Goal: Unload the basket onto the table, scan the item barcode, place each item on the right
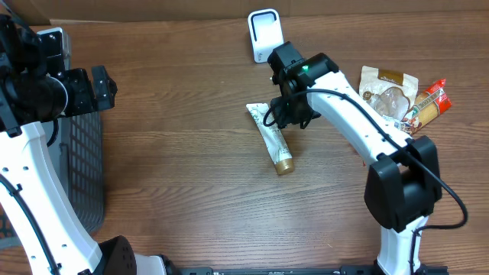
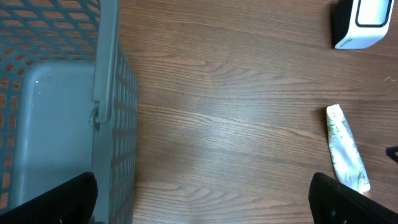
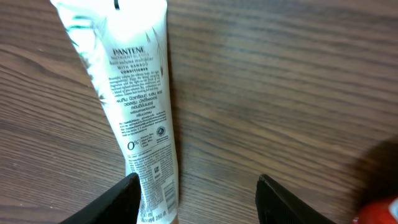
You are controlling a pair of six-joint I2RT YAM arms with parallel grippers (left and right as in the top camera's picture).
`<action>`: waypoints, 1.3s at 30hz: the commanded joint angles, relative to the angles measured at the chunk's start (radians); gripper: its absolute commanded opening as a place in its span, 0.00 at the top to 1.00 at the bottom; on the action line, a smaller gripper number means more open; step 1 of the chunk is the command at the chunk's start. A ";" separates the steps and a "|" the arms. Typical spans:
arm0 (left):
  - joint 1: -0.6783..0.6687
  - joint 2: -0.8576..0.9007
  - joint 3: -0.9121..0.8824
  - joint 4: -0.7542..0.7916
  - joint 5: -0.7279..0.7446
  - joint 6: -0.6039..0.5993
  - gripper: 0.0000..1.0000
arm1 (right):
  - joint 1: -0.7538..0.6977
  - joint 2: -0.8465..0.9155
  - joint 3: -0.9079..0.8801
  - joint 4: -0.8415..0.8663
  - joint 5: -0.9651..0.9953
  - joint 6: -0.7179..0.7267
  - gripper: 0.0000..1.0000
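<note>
The item is a white Pantene tube [image 1: 271, 137] with a gold cap, lying flat on the wooden table; its printed back faces up [image 3: 134, 118]. My right gripper [image 1: 288, 114] hovers just over the tube's upper end. In the right wrist view the gripper [image 3: 199, 202] is open, its left finger [image 3: 115, 202] beside the tube's lower part, nothing held. A white barcode scanner [image 1: 264, 34] stands at the back of the table. My left gripper [image 1: 102, 86] is open wide at the far left beside the basket, with the tube [image 2: 345, 149] and the scanner [image 2: 364, 22] far to its right.
A grey mesh basket [image 1: 80, 164] stands at the left edge, its wall [image 2: 106, 74] under my left gripper [image 2: 202, 199]. Snack packets [image 1: 390, 92] and a red-orange packet [image 1: 429, 103] lie at the right, behind the right arm.
</note>
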 commanded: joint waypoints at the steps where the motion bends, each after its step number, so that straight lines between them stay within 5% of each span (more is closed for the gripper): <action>1: 0.004 -0.003 0.002 0.001 0.002 0.023 0.00 | 0.004 0.033 -0.022 0.008 -0.102 -0.068 0.39; 17: 0.004 -0.003 0.002 0.001 0.002 0.023 0.00 | 0.031 0.038 -0.170 0.124 -0.212 -0.126 0.37; 23: 0.004 -0.003 0.002 0.001 0.002 0.023 0.01 | 0.034 0.038 -0.239 0.174 -0.201 -0.126 0.56; 27: 0.004 -0.003 0.002 0.001 0.001 0.023 0.00 | 0.034 0.038 -0.237 0.179 -0.200 -0.126 0.79; 34: 0.004 -0.003 0.002 0.001 0.002 0.023 0.00 | 0.032 0.030 -0.132 0.088 -0.082 -0.114 0.96; 39: 0.004 -0.003 0.002 0.001 0.001 0.023 0.00 | 0.072 0.027 -0.028 0.000 0.166 0.031 0.96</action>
